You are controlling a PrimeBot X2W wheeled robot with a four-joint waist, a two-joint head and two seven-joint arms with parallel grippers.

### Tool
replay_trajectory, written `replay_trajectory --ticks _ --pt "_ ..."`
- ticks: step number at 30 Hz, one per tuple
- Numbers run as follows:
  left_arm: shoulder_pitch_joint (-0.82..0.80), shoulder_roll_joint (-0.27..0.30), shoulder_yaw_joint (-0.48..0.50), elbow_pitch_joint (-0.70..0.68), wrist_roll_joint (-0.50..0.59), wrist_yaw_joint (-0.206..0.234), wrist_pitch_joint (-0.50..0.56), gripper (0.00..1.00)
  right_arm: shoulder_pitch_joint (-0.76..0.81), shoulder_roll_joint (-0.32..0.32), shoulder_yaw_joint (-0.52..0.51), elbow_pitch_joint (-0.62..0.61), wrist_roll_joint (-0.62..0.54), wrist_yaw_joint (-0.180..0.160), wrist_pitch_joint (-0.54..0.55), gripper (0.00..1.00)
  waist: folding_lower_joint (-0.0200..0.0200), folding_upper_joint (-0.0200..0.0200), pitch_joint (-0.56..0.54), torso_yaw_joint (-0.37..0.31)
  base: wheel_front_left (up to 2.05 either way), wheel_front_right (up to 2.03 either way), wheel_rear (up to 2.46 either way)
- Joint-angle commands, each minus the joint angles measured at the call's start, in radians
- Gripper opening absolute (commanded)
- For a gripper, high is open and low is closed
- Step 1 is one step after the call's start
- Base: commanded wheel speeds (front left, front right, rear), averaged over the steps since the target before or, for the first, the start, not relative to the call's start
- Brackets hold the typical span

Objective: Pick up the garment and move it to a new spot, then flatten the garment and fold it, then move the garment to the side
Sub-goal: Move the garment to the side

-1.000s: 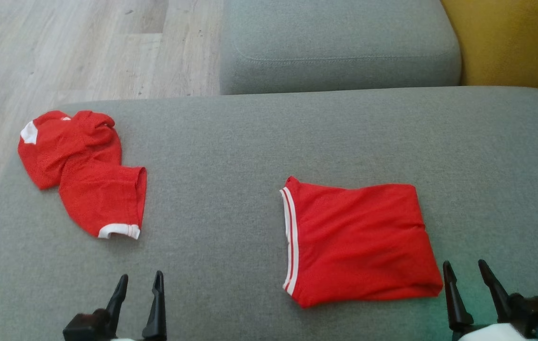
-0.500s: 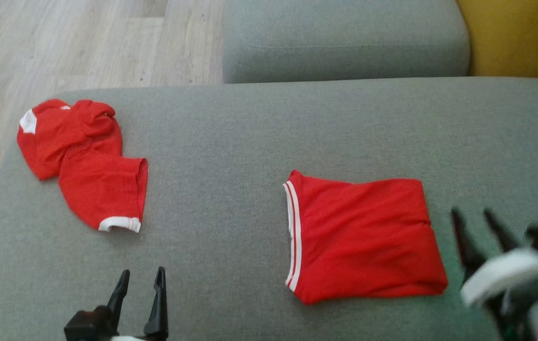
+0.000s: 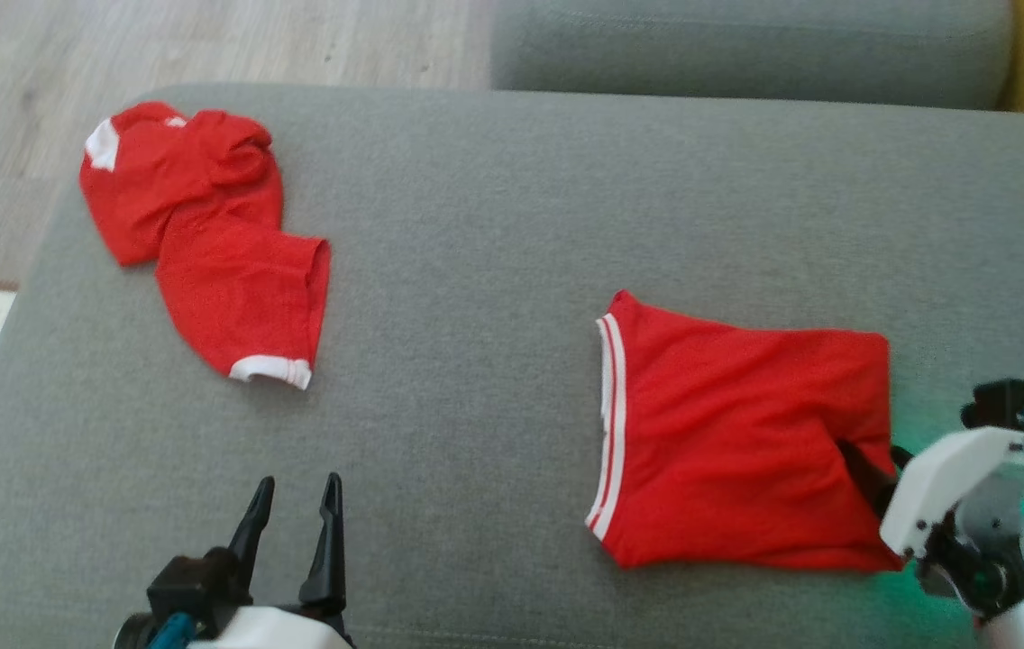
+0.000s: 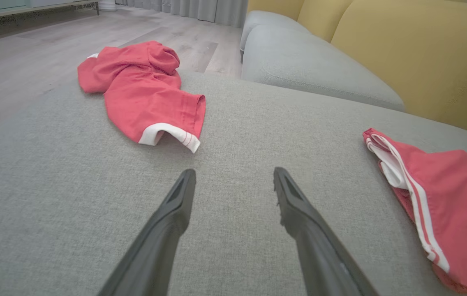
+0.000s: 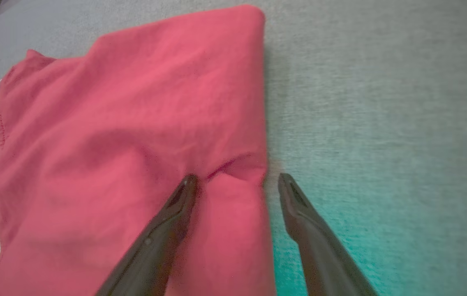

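The right tool (image 5: 237, 177), spread and empty, straddles the right edge of the folded red garment (image 3: 728, 433): one tapered dark finger (image 5: 163, 230) over its fine mesh cloth, the other over the grey woven sofa cushion (image 3: 476, 270). The left tool (image 3: 297, 482) hangs released, near left. A crumpled red white-cuffed shirt (image 3: 205, 234) lies far left.

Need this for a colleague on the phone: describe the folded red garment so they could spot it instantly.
Start at the grey sofa seat. On its right half, near the front, lies the folded red garment. Unlike the crumpled red garment at the far left, it is a flat rectangle with white stripes down its left edge.
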Motion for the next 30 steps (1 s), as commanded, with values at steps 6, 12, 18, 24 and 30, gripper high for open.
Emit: replay_trajectory --ticks 6,12,18,24,30 --pt "-0.052 -0.005 0.039 -0.042 -0.003 0.008 -0.012 1.00 -0.113 -0.017 0.027 -0.031 0.060 -0.001 -0.005 0.00 -0.0001 0.0000 0.033 -0.015 0.00 0.00 0.00" --pt "-0.052 -0.005 0.050 -0.068 0.004 0.009 -0.012 1.00 -0.187 -0.029 0.012 -0.034 0.024 -0.001 -0.054 0.00 -0.0001 0.0000 0.071 -0.155 0.00 0.00 0.00" --pt "-0.119 -0.005 0.040 -0.074 0.042 -0.014 -0.012 1.00 -0.263 -0.066 0.021 -0.019 -0.044 -0.001 -0.120 0.00 -0.0001 0.0000 0.158 -0.308 0.00 0.00 0.00" --pt "-0.197 -0.005 0.057 -0.075 0.061 -0.023 -0.012 1.00 -0.361 -0.109 0.009 0.068 -0.092 -0.001 -0.183 0.00 -0.0001 0.0000 0.225 -0.354 0.00 0.00 0.00" --pt "-0.250 -0.005 0.048 -0.103 0.099 -0.039 -0.012 1.00 -0.530 -0.229 -0.093 0.198 -0.211 -0.001 -0.262 0.00 -0.0001 0.0000 0.339 -0.293 0.00 0.00 0.00"
